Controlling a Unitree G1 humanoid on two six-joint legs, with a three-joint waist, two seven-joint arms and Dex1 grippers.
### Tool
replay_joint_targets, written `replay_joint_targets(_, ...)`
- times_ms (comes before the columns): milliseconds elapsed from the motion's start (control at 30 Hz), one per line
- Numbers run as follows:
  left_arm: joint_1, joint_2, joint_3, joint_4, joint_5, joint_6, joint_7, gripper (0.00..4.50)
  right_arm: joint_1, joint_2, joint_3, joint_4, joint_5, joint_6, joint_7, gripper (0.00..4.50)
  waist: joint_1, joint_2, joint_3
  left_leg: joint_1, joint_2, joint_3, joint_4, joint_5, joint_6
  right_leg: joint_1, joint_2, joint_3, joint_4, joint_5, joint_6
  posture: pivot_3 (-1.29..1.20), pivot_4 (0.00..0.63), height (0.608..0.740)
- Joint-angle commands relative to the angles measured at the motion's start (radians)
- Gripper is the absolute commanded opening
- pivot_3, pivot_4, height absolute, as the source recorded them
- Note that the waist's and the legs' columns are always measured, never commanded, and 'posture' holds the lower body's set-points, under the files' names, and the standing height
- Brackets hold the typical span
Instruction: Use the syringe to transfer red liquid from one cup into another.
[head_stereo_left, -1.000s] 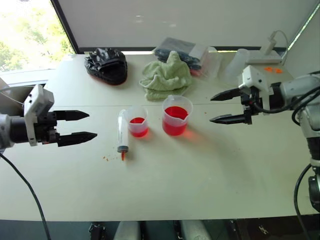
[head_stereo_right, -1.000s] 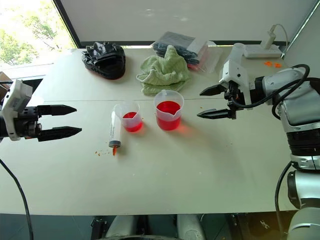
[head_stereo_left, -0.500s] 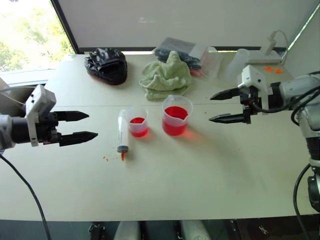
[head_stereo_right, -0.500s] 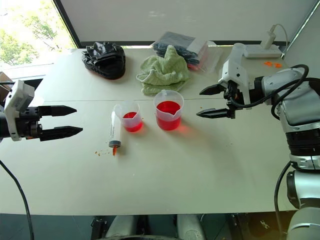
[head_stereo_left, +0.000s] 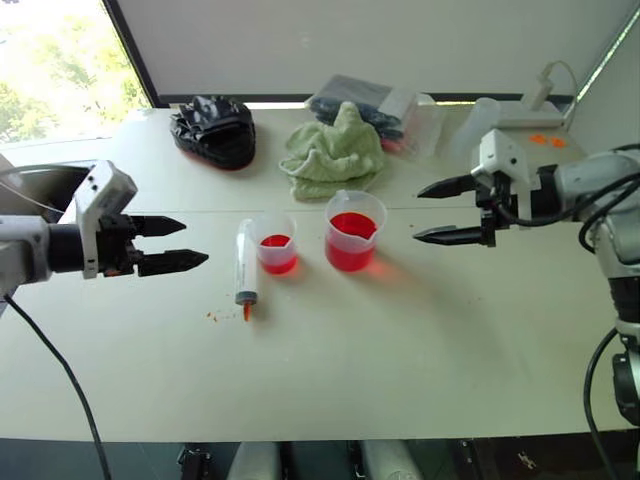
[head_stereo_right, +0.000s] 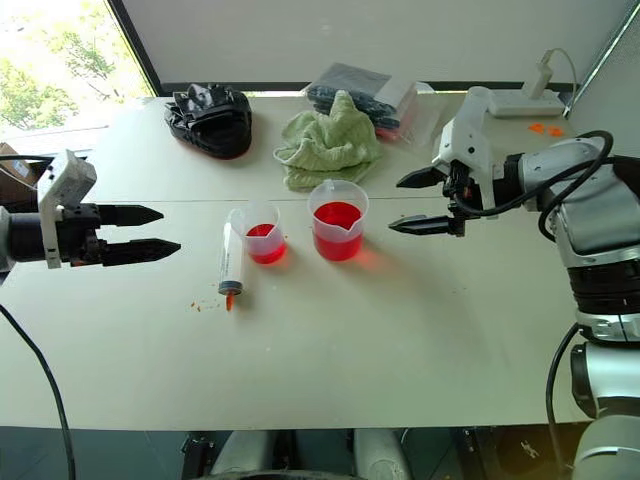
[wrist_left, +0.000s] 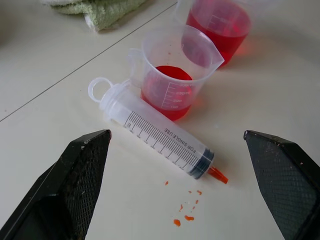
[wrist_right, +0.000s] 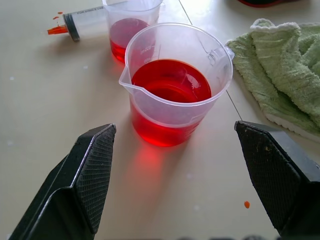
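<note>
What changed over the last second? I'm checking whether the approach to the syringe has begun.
The left hand moved in toward the syringe, open and empty. The right hand stayed open beside the larger beaker. Syringe, smaller cup and beaker kept their places; nothing was grasped.

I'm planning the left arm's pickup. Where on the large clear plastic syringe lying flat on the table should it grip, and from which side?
Probably mid-barrel on the large clear plastic syringe, coming from the left, where the open left gripper already hovers. The syringe lies flat beside the smaller clear cup, so a finger on that side has little room; a pinch from above across the barrel looks safest, clear of the orange-red tip.
</note>
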Motion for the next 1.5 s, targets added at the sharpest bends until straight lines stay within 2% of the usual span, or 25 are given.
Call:
replay_joint_targets(33,-0.143,-0.020,-0.102,0.012,-0.020,0.206,0.059,4.43,0.018,-0.006,-0.053,-0.049,0.022,0.007,-0.026,3.99,0.000,0.000,0.000,0.000,-0.001,0.000,0.000,0.000,0.000,0.000,0.000,0.000,0.000,0.000,0.000,0.00,0.150,0.724)
replay_joint_targets(233,-0.417,-0.112,-0.298,0.200,0.012,0.519,0.124,4.43,0.101,-0.002,-0.097,-0.127,0.048,0.030,-0.086,3.99,-0.002,0.000,0.000,0.000,-0.001,-0.001,0.001,0.000,-0.001,0.000,0.000,0.000,0.007,0.000,0.000,0.00,0.150,0.724)
replay_joint_targets(367,-0.508,-0.144,-0.415,0.338,0.039,0.531,0.156,4.43,0.166,-0.005,-0.135,-0.187,0.068,0.051,-0.131,3.99,-0.006,0.000,0.000,0.000,-0.001,-0.001,0.002,0.000,-0.001,0.000,0.000,0.000,0.008,0.000,0.000,0.00,0.150,0.724)
replay_joint_targets(600,-0.534,-0.156,-0.570,0.377,0.098,0.520,0.121,4.43,0.244,-0.016,-0.186,-0.273,0.101,0.095,-0.187,3.99,-0.007,0.000,0.000,0.000,-0.001,-0.001,0.002,0.001,-0.001,-0.001,0.000,0.001,0.008,0.000,0.000,0.00,0.150,0.724)
replay_joint_targets(833,-0.596,-0.287,-0.603,0.531,0.163,0.531,0.209,4.43,0.266,-0.025,-0.201,-0.305,0.118,0.114,-0.209,3.99,0.014,0.000,0.000,-0.001,-0.002,-0.001,0.007,0.000,0.000,0.000,0.000,0.001,0.008,0.000,0.000,0.00,0.150,0.724)
replay_joint_targets(1133,-0.615,-0.408,-0.591,0.607,0.253,0.529,0.326,4.43,0.267,-0.037,-0.197,-0.314,0.131,0.128,-0.222,3.99,0.020,0.000,0.000,-0.001,-0.001,-0.001,0.013,-0.001,0.002,0.000,0.000,0.001,0.010,0.000,0.000,0.00,0.150,0.724)
replay_joint_targets(1500,-0.611,-0.457,-0.609,0.597,0.299,0.531,0.368,4.43,0.257,-0.039,-0.187,-0.311,0.130,0.131,-0.219,3.99,0.023,0.000,0.000,-0.001,-0.001,-0.002,0.014,-0.001,0.002,0.001,0.000,0.001,0.011,0.000,0.000,0.00,0.150,0.724)
